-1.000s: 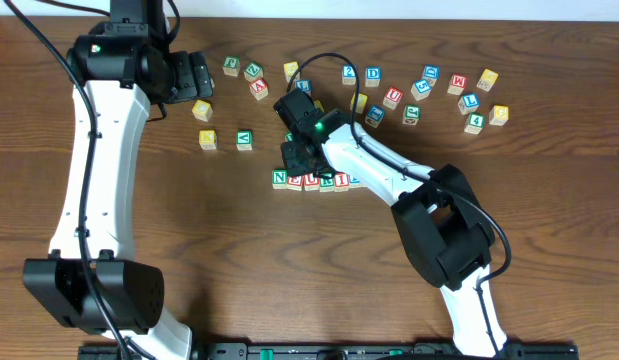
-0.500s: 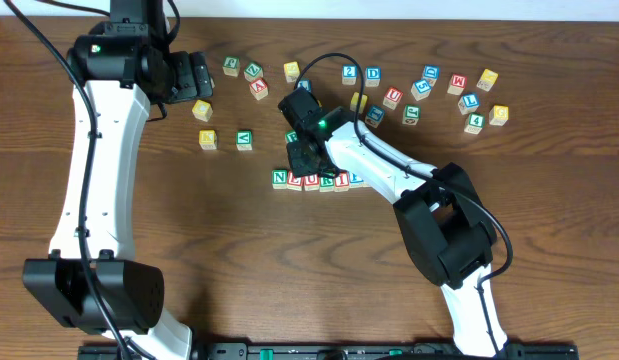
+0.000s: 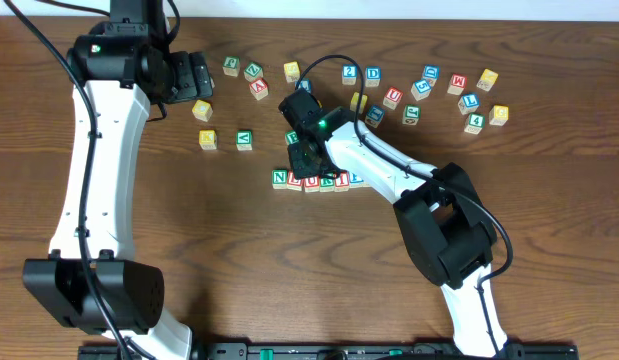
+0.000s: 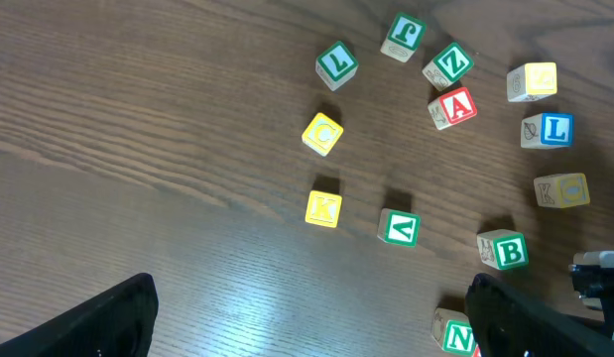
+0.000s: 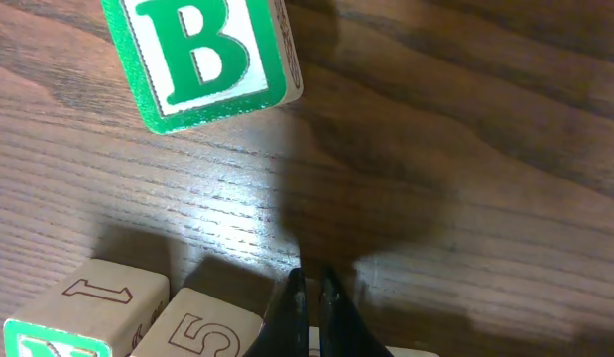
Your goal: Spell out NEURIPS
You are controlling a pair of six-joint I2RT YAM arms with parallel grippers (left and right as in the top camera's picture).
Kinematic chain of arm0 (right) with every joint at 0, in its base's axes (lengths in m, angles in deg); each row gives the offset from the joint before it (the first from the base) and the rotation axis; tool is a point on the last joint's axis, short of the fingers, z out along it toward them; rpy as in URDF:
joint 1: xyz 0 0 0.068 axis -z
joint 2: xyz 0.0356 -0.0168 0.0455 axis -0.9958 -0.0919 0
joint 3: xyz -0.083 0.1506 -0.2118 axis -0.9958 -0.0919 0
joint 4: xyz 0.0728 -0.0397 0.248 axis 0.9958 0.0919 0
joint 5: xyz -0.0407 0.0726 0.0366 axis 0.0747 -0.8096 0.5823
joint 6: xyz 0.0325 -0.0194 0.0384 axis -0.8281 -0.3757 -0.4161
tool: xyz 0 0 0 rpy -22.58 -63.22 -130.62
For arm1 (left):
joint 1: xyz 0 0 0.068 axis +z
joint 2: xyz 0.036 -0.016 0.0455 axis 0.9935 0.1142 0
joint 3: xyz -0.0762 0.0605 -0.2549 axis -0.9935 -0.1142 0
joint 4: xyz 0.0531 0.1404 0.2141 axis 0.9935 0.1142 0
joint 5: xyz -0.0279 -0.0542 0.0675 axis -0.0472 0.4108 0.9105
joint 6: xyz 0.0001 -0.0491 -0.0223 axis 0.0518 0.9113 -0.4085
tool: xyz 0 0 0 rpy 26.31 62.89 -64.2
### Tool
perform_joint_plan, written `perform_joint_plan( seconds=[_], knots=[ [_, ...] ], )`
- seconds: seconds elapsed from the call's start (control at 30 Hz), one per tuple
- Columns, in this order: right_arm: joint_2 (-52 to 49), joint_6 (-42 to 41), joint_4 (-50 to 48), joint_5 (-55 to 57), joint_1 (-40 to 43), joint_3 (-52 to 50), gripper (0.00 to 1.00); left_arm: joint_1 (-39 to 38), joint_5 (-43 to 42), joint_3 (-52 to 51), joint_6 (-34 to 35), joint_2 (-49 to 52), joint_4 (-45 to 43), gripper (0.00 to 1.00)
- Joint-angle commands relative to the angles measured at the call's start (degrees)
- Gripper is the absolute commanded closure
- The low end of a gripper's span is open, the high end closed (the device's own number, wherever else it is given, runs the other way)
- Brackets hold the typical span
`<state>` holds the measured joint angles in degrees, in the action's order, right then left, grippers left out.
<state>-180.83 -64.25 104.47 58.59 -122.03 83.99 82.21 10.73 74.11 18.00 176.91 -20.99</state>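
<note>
neurips row [image 3: 341, 181] lies mid-table in the overhead view, its cubes touching side by side, with the green n [image 3: 280, 179] at the picture-left end. the right claw [image 3: 303, 160] hangs over the row's far edge near that end. it hides some letters, so i cannot tell whether a last s is in place. its jaws are pressed together with nothing between them. the left claw [image 3: 199, 76] is well apart, up among the loose cubes [image 3: 243, 139], spread wide and empty.

from the left wrist, the wide-apart fingers [image 4: 108, 322] frame bare table [image 4: 138, 149] and scattered letters. the n [image 4: 455, 335] sits at the bottom edge, and the b [image 4: 503, 249] is near it but apart.

from the right wrist, the closed fingertips [image 5: 296, 297] point down just beside the row's back. two of the row's cubes there show side faces marked 1 and 5. the b [image 5: 202, 59] sits a little behind them, not touching.

i judge the step to be squaring up the row with the shut claw used as a pusher. to do it well:
- keep the tips low and meet a cube at the middle of its back face, since a push near a corner would spin it.
- push slowly and straight so that neighbours slide together.
- watch the b behind, which a backswing could knock.
- lift clear before moving sideways.
</note>
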Motion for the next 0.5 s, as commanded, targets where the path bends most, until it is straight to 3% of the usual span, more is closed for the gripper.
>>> perform_joint_plan(
  seconds=[0.0, 0.47],
  knots=[
    [-0.90, -0.66, 0.28, -0.20, 0.09, -0.11, 0.99, 0.20, -0.02, -0.33, 0.94, 0.74, 0.15, 0.02],
    [-0.76, 2.47, -3.02, -0.17, 0.48, 1.49, 0.95, 0.20, 0.00, -0.33, 0.94, 0.74, -0.04, 0.02]
  ],
)
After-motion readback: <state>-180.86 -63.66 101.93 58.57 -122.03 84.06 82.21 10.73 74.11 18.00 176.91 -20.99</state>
